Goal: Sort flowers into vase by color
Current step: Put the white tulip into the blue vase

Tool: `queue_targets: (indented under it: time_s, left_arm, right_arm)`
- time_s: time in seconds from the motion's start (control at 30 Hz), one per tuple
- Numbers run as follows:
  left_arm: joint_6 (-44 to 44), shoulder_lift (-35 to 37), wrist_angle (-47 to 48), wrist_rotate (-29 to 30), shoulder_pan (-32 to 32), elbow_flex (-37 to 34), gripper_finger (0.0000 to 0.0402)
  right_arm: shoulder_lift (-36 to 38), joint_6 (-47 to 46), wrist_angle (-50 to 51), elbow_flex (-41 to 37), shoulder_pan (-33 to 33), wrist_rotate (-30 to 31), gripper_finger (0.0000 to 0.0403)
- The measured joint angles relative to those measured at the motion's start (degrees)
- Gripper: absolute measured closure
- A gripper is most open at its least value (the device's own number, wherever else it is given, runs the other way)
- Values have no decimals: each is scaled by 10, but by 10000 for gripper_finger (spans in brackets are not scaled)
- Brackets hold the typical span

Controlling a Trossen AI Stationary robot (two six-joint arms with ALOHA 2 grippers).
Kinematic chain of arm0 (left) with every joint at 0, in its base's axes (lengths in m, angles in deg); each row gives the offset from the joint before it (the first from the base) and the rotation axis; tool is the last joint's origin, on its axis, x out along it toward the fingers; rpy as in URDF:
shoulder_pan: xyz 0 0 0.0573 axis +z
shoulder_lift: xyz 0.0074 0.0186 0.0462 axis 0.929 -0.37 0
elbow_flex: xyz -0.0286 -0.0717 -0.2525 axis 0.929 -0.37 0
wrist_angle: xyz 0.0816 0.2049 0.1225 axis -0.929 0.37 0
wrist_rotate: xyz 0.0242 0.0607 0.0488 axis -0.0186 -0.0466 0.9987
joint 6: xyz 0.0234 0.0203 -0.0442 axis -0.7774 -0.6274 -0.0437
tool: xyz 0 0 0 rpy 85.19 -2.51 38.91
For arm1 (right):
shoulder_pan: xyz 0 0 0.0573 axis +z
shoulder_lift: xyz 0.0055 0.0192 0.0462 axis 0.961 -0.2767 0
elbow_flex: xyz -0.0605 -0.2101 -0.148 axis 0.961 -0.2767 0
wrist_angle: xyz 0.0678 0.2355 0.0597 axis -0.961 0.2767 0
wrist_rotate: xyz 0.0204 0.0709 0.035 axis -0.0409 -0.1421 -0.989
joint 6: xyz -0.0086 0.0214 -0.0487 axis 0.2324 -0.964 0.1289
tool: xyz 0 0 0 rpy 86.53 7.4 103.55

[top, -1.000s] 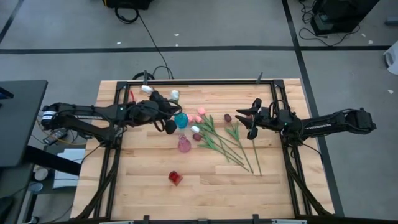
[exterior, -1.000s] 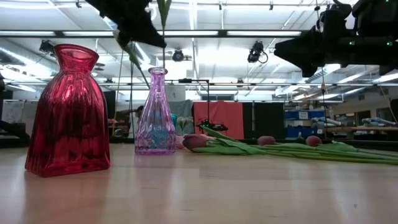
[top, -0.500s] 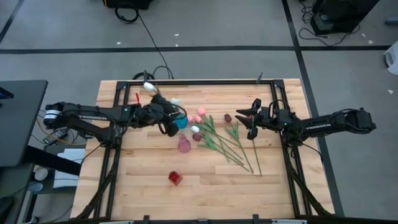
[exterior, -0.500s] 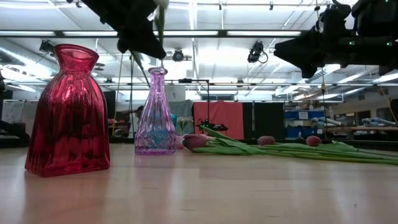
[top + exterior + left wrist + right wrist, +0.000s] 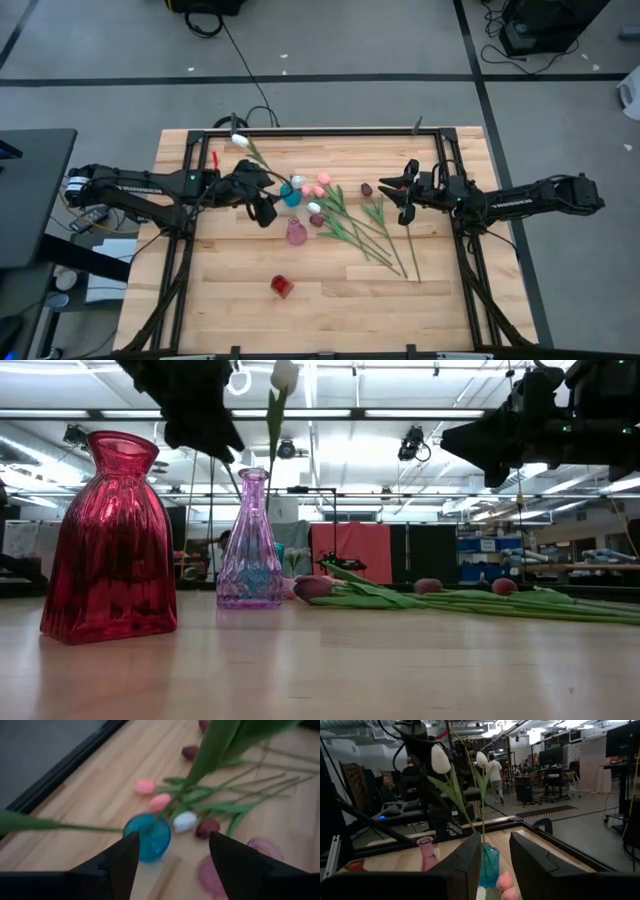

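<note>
Teal vase: you are looking at a small blue-green glass vase (image 5: 291,194) standing near the middle of the pale wooden table (image 5: 200,300), with two white tulips on thin green stems (image 5: 482,795) rising out of its neck. One stem is leaning far toward the table's rear edge, its white head (image 5: 239,139) lying over the black frame rail.
Left gripper: your left gripper (image 5: 262,203) is hovering just beside the teal vase, fingers spread apart and gripping nothing; in its wrist view the vase mouth (image 5: 147,836) is sitting between the two dark fingers, with a stem running up out of it.
Loose flowers: the remaining artificial tulips (image 5: 355,225) are lying flat in a fanned bunch to the right of the teal vase, stems pointing toward the front right. Three pink heads (image 5: 321,183), one white head (image 5: 314,207) and a dark maroon head (image 5: 317,220) are clustered next to the vase; another maroon head (image 5: 366,188) is lying nearer the right arm.
Right gripper: your right gripper (image 5: 406,192) is hanging above the right side of the bunch, jaws parted and carrying nothing.
Other vases: a slim pink-lilac glass bottle vase (image 5: 296,232) is standing just in front of the teal one; a squat ribbed red glass vase (image 5: 282,287) is standing well apart, toward the front edge.
</note>
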Motion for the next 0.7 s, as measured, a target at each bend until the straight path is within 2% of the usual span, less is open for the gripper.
queue_targets:
  time_s: [0.2,0.47,0.57,0.7]
  left_arm:
    - [47,40,78,33,-17,0,153]
    - [104,74,122,-9,-62,-11,177]
    - [121,75,99,17,-98,-24,184]
    - [122,74,43,58,-144,-59,191]
  right_arm:
    - [0,-14,48,11,-11,-19,288]
    - [-20,-46,349,130,-10,-17,288]
    - [-55,-63,406,156,16,14,288]
    - [-135,-86,433,175,75,38,288]
